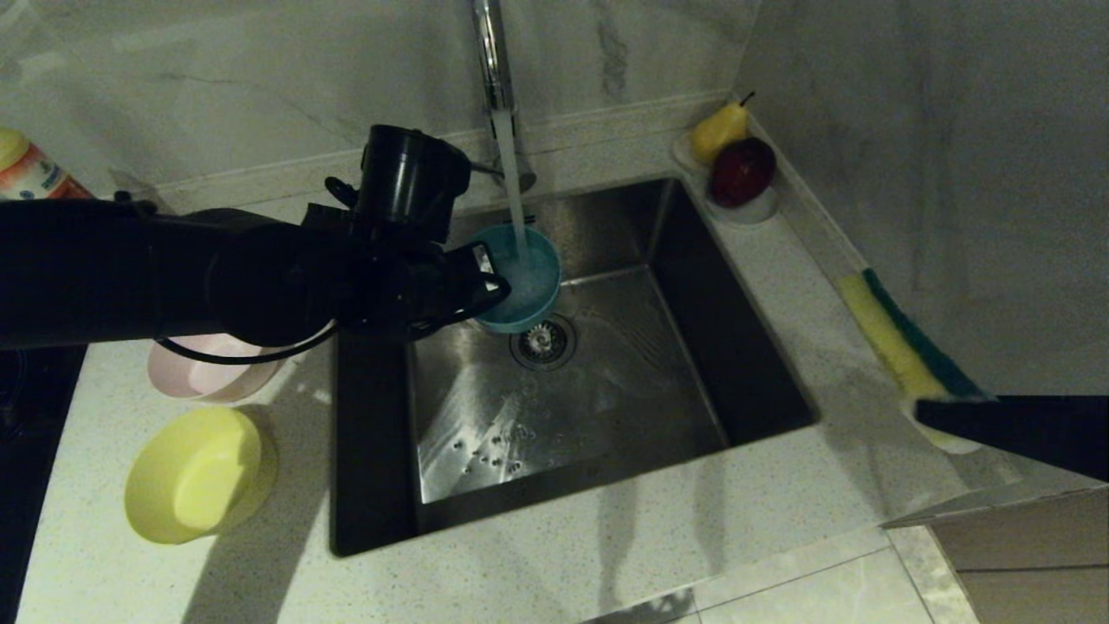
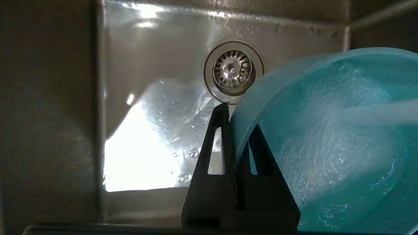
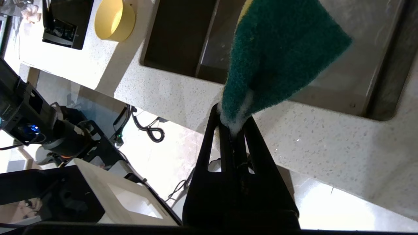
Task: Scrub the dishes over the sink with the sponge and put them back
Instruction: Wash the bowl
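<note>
My left gripper (image 1: 485, 279) is shut on the rim of the light blue bowl (image 1: 526, 279), holding it tilted over the sink (image 1: 606, 407) under the running tap water (image 1: 515, 204). In the left wrist view the gripper (image 2: 240, 117) pinches the blue bowl's (image 2: 326, 147) wall, one finger inside and one outside, above the drain (image 2: 232, 69). Foam streaks the bowl's inside. My right gripper (image 1: 925, 407) is shut on the sponge (image 1: 897, 342) over the counter right of the sink; the right wrist view shows the gripper (image 3: 233, 115) clamping the green-and-yellow sponge (image 3: 281, 55). The pink bowl (image 1: 204, 379) and yellow bowl (image 1: 195, 477) sit on the left counter.
The faucet (image 1: 492, 69) rises behind the sink. A white dish with a pear and a red apple (image 1: 738, 169) stands at the back right corner. A bottle (image 1: 30, 173) is at the far left. A wall runs close along the right counter.
</note>
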You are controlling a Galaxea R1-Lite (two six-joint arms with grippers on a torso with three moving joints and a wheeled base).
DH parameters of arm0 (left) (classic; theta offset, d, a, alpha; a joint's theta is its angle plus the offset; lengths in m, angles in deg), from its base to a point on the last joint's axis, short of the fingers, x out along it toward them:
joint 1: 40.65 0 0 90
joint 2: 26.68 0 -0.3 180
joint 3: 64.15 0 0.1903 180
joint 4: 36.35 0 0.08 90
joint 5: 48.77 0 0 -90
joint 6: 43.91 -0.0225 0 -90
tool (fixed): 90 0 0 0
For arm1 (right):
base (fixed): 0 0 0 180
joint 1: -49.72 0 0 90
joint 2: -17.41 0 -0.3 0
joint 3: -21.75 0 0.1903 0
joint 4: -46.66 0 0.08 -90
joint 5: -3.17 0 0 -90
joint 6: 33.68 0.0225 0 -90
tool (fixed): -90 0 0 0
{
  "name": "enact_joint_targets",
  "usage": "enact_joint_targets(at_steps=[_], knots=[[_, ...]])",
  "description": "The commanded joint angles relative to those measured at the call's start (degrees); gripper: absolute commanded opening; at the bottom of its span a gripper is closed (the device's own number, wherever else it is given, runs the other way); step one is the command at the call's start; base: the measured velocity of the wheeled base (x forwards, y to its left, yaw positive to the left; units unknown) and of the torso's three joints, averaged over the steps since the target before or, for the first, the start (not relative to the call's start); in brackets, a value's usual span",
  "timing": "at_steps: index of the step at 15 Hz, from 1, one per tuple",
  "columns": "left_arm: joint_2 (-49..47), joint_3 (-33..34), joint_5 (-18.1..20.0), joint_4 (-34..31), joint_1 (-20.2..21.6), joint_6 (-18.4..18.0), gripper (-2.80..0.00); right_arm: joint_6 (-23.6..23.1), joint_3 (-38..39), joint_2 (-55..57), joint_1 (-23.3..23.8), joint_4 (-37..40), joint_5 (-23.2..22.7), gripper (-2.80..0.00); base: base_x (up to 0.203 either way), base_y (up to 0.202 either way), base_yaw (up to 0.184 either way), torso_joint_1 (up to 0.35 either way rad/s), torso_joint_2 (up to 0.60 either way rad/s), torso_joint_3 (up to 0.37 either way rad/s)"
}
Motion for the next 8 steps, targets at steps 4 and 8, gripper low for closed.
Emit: enact_joint_targets(at_steps=[4, 8], knots=[[11.6, 9.5, -2.5, 0.9, 0.1, -3.6, -2.80, 0.4, 3.3, -0.5, 0.0, 0.1, -0.1, -2.80, 0.000, 0.000, 0.000, 0.000, 0.00, 0.000], [17.6, 22.4, -3.0, 16.7, 0.4, -13.2, -2.80, 0.1, 3.0, -2.5, -0.4, 5.4, -0.6, -2.80, 0.000, 0.000, 0.000, 0.000, 0.00, 0.000]])
